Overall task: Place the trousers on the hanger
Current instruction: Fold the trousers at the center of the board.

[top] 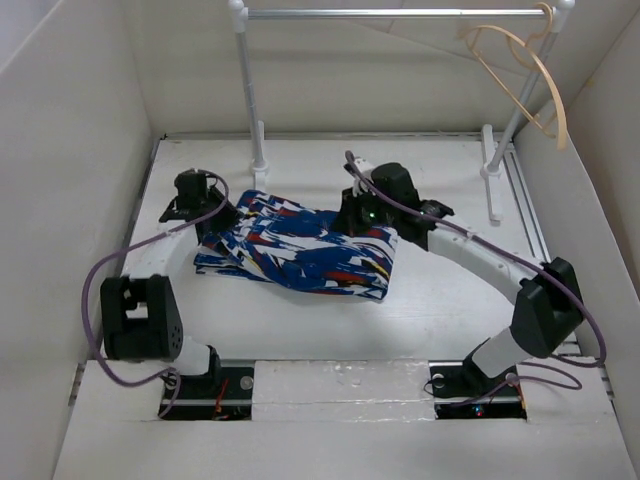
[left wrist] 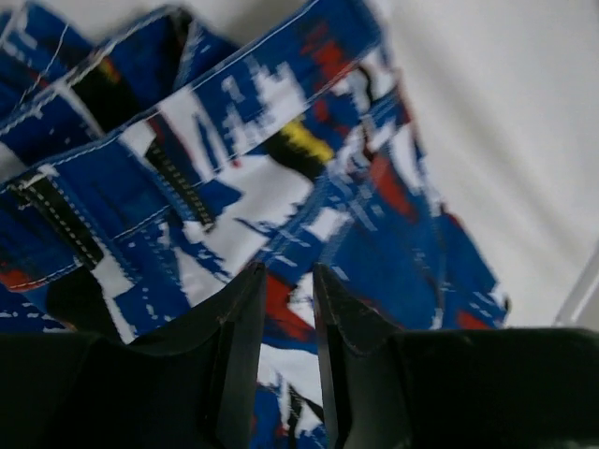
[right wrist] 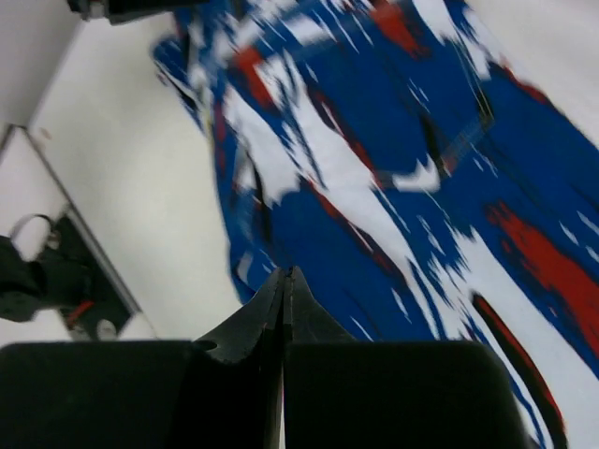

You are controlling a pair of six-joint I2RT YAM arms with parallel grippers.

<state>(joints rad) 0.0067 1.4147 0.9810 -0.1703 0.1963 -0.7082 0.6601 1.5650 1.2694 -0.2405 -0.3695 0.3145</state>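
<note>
The trousers (top: pixel 300 250) lie folded in a flat heap on the white table, bright blue with white, red and black streaks. My left gripper (top: pixel 220 222) is at their left edge. In the left wrist view it (left wrist: pixel 285 271) stands with its jaws a narrow gap apart and nothing between them, above the trousers' cloth (left wrist: pixel 290 168). My right gripper (top: pixel 352 220) is over the back part of the trousers, a little right of their middle. In the right wrist view it (right wrist: pixel 285 271) is shut and empty, just above the cloth (right wrist: pixel 393 168). The tan wooden hanger (top: pixel 520 70) hangs from the rail at the far right.
A grey metal rail (top: pixel 390 14) on white posts (top: pixel 250 90) spans the back of the table. White walls close in the left, right and back. A metal track (top: pixel 528 210) runs along the table's right side. The arm bases (top: pixel 200 385) sit at the near edge.
</note>
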